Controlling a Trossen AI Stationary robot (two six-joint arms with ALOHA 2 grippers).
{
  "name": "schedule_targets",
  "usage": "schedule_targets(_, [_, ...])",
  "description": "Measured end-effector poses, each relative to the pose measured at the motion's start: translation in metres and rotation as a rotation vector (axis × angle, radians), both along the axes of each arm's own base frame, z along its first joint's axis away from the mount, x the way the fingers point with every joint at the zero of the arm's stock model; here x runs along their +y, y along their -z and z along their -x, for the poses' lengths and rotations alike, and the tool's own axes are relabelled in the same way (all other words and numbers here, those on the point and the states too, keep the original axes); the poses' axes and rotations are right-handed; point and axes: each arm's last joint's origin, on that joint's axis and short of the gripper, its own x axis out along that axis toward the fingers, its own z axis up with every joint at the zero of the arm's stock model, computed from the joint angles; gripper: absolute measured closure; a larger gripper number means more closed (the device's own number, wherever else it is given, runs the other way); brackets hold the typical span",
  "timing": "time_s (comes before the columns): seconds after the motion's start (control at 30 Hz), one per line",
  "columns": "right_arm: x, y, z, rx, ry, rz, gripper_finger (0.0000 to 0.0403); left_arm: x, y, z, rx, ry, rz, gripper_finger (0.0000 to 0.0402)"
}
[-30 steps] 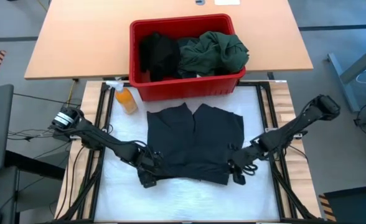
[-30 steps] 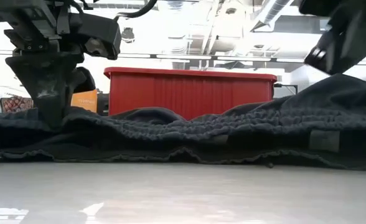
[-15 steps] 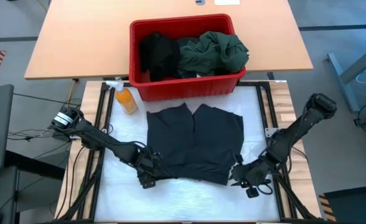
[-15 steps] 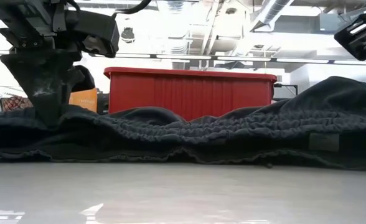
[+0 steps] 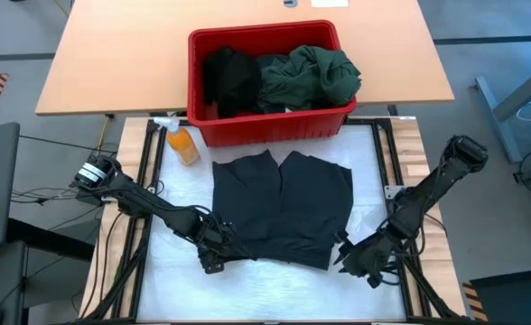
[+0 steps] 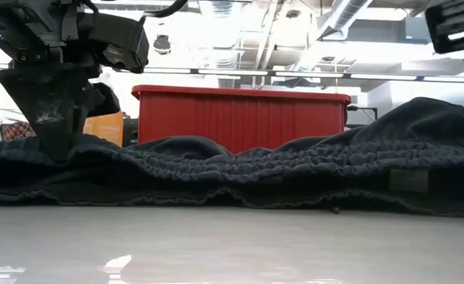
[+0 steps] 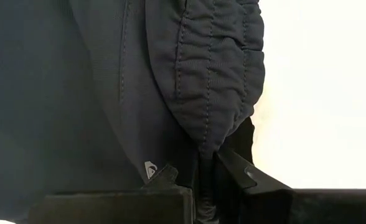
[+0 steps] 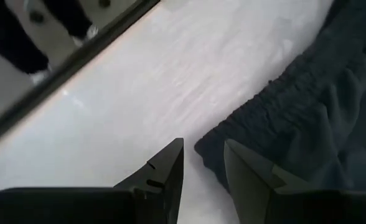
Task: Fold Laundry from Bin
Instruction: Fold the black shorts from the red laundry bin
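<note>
The left gripper (image 5: 213,253), a dark two-finger claw, sits at the near left corner of the flat black pair of shorts (image 5: 284,208) and is clamped shut on the ribbed elastic waistband (image 7: 211,74). A small pale logo tab (image 7: 150,169) shows on the cloth beside the fingers; its mark cannot be read. The shorts lie spread on the white padded table surface (image 5: 180,203), long axis running from the near edge toward the bin, waistband nearest, the two legs pointing at the bin. Behind them stands the large rectangular red plastic bin (image 5: 270,122), holding a black garment (image 5: 229,77) on its left and a crumpled dark green shirt (image 5: 311,77) on its right. The right gripper (image 5: 360,262) hovers just off the shorts' near right corner, fingers (image 8: 164,171) parted and empty over the white surface.
</note>
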Motion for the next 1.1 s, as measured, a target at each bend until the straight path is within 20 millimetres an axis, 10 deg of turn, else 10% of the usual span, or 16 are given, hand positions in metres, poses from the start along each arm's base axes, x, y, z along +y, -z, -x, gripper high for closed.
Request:
schedule_targets(0.77, [0.002,0.075,-0.044,0.064,-0.194,0.379,0.0263,0.000,0.000,0.000,0.001,-0.026,0.006,0.0388])
schedule_targets(1.1, [0.004,0.068,-0.038,0.212,-0.056,0.091,0.0385,-0.001,0.000,0.000,0.002,-0.014,0.024,0.0387])
